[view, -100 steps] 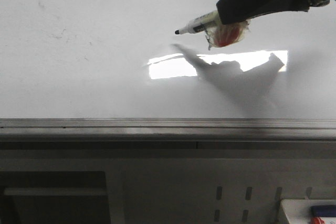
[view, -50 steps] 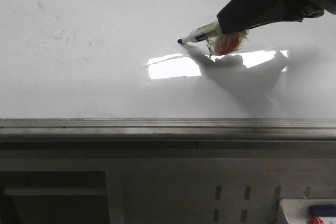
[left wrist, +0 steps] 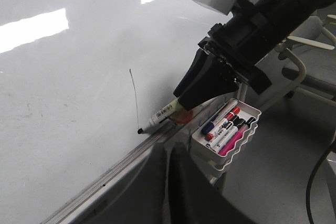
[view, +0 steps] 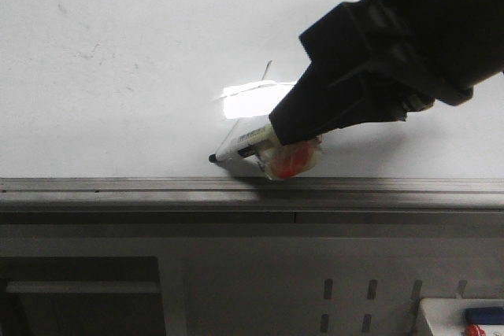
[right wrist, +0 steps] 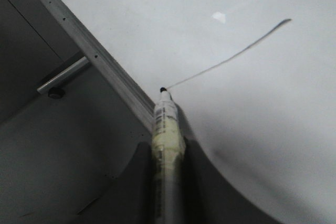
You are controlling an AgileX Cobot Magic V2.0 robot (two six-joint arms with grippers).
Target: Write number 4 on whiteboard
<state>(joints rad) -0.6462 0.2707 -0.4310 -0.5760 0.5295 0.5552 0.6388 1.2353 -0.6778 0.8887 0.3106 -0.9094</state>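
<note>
Only the first slanted stroke of the number 4 (left wrist: 134, 98) was on the whiteboard (view: 118, 53), at the frame's centre, while the right gripper (view: 272, 141), jaws clenched on the marker (view: 240, 147), held its tip near the lower rail, the remaining strokes not yet drawn.

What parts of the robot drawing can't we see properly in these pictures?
- Left gripper: only its fingers show, as dark blurs at the bottom of the left wrist view.
- Right gripper fingers: front view, the dark arm covers them; right wrist view, too dark.
- Marker rear end: cut off by the right wrist picture's edge.
- Labels on the tray pens: left wrist view, too small.
</note>
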